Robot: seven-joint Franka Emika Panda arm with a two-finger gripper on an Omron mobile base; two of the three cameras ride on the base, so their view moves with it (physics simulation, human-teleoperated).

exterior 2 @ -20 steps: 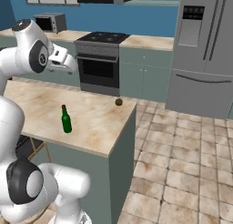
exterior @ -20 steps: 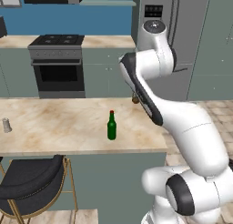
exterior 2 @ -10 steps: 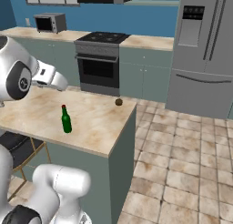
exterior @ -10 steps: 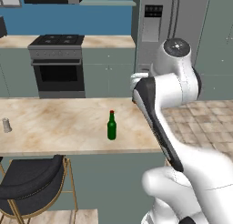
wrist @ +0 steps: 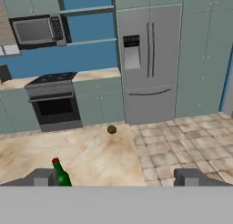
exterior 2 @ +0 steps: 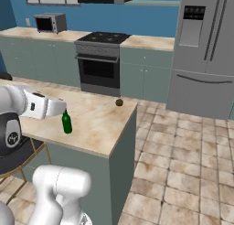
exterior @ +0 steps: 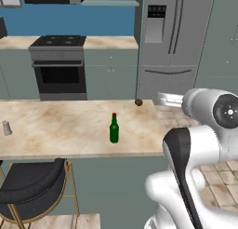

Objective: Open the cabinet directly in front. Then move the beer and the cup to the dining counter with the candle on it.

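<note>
Both base views look forward and down across the dining counter (exterior: 56, 125) from behind its near edge, left and right; the hand view faces likewise, lower, nearer

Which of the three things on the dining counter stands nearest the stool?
The small grey shaker, at the counter's left end in the left base view, above the stool. The beer stands mid-counter, and the brown ball lies at the far corner.

In the hand view the beer (wrist: 60, 175) is cut off below its shoulder. The small dark thing (exterior: 138, 102) at the worktop's (exterior: 56, 130) far edge is too small to tell, as is the pale one (exterior: 6, 128) at the left.
</note>
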